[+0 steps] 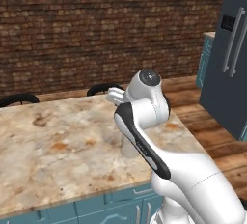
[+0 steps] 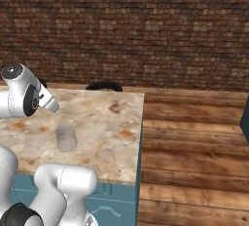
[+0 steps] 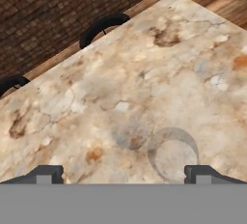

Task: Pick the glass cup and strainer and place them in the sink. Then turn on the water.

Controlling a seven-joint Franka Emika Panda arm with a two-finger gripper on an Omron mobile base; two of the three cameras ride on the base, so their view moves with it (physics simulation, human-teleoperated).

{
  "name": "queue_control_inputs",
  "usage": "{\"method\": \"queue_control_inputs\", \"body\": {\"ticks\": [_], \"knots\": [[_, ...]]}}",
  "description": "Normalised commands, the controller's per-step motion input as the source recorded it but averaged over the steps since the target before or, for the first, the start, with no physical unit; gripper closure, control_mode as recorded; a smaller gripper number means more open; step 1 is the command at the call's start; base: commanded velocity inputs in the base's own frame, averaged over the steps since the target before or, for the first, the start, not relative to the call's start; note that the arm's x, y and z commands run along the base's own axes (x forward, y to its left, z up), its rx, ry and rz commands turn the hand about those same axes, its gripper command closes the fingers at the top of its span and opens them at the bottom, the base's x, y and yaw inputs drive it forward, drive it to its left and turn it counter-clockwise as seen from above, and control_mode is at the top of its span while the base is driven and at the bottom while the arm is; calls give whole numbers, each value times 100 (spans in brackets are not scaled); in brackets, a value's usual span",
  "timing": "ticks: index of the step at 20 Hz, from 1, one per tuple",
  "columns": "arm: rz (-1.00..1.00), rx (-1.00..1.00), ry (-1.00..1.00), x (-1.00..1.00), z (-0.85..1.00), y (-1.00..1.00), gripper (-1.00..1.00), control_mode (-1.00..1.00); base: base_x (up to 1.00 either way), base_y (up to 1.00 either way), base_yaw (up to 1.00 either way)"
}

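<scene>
The glass cup (image 3: 172, 154) stands upright on the marbled counter (image 3: 144, 63), a clear tumbler with nothing in it. It also shows faintly as the cup (image 2: 66, 138) near the counter's middle, and as the cup (image 1: 126, 148) just left of my forearm. My gripper (image 3: 124, 175) hovers above the counter, open wide, nothing between its fingers. In the hand view the cup sits low, closer to the right fingertip (image 3: 202, 173) than to the left one. The strainer, the sink and the water are out of view.
Two dark chair backs (image 1: 103, 89) (image 1: 17, 98) rise behind the counter's far edge. A brick wall closes the back. A dark fridge (image 1: 231, 49) stands at the right over a wooden floor (image 2: 194, 137). Teal cabinet fronts (image 1: 96, 211) run under the counter.
</scene>
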Motion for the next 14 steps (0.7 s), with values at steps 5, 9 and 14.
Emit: {"method": "queue_control_inputs", "body": {"ticks": [5, 9, 14], "knots": [[2, 0, 3, 0, -4, 0, -100, -100, 0, 0, 0], [9, -3, 11, 0, -29, 0, -100, -100, 0, 0, 0], [10, -10, 12, 1, -41, 0, -100, -100, 0, 0, 0]]}}
